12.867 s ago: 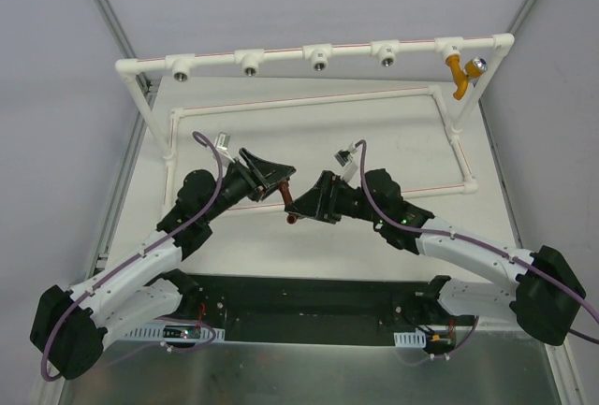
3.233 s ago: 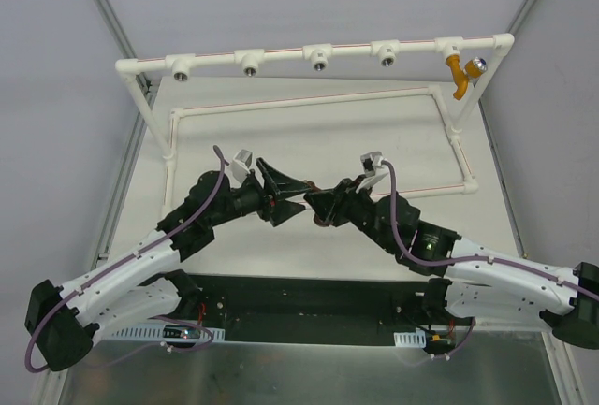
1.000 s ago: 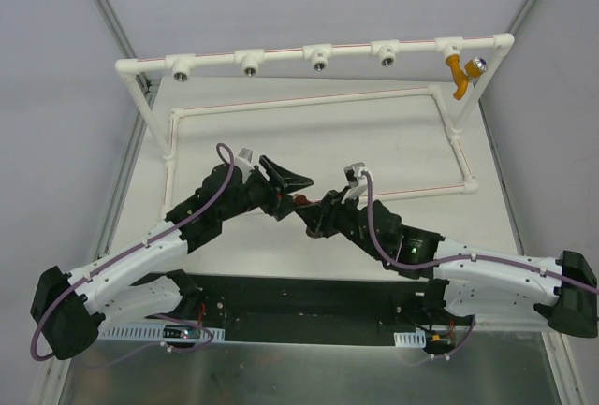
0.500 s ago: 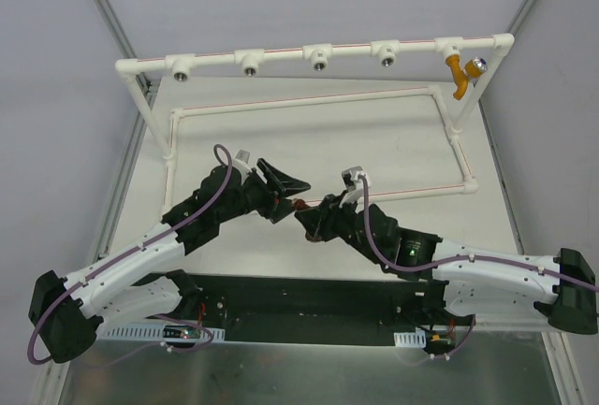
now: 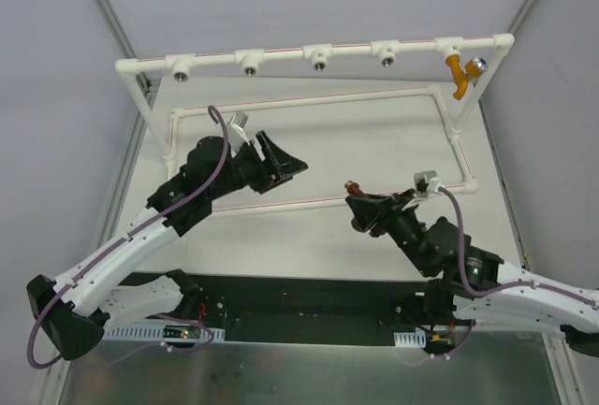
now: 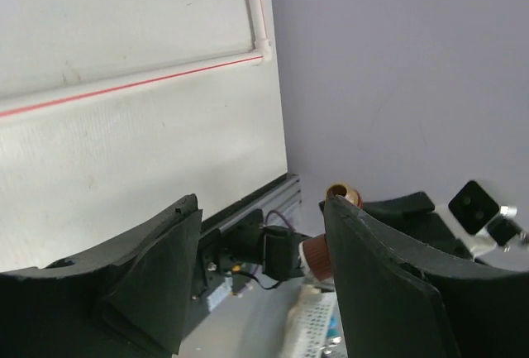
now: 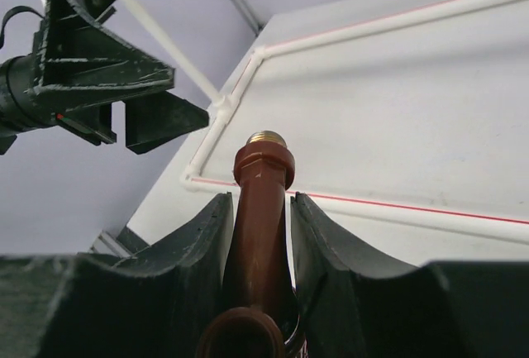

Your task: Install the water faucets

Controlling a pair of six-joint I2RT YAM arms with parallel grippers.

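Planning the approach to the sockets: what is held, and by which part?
The right gripper clamps the reddish-brown faucet by its body, threaded tip sticking out in front. The left gripper is open, empty.

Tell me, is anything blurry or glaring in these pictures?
Top external: evenly lit, sharp, a glint on the orange faucet. Left wrist: the left gripper looks dark and soft. Right wrist: the brown faucet blurs at its near end.

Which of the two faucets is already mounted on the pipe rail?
The orange-yellow faucet, hanging from the right end of the rail; the reddish-brown faucet is clamped in the right gripper.
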